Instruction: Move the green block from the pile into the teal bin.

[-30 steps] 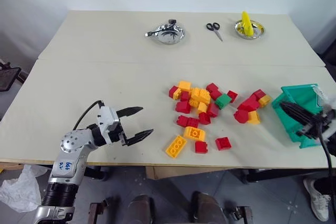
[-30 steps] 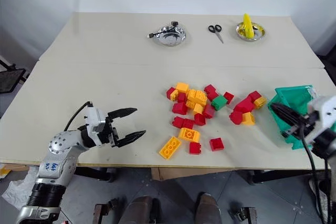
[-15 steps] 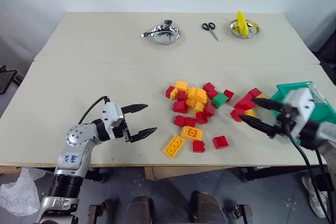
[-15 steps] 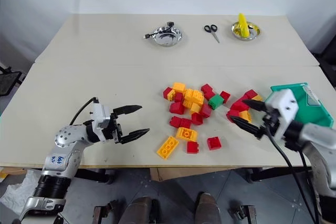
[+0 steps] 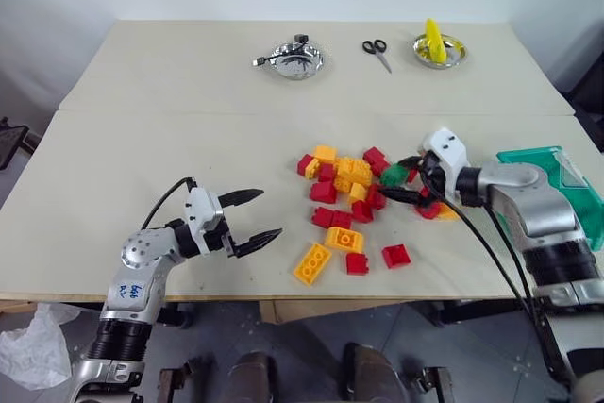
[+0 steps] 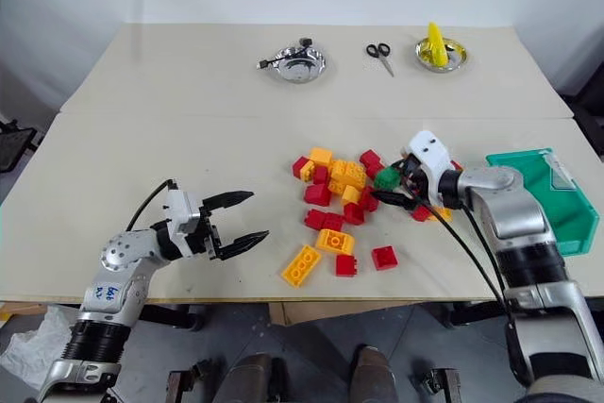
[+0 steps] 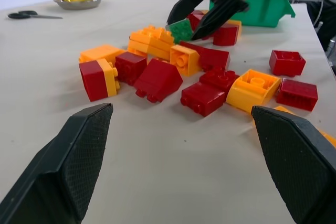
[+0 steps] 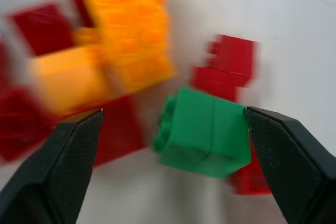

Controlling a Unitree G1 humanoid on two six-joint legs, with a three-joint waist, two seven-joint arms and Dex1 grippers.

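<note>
Right gripper over the pile, fingers spread wide, one either side of the green block; no grip on it. Block sits at the pile's far edge among red and yellow-orange bricks. Teal bin at the worktop's right edge, well apart. Left gripper open, near the front edge, left of the pile.

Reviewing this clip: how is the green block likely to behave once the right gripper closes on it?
The green block looks like hard moulded plastic, so it should probably stay rigid between the fingers of the open right gripper. Its flat sides suit a pinch, though glossy plastic might slip. Being small, it is likely light; red bricks crowd it and may get nudged.
</note>
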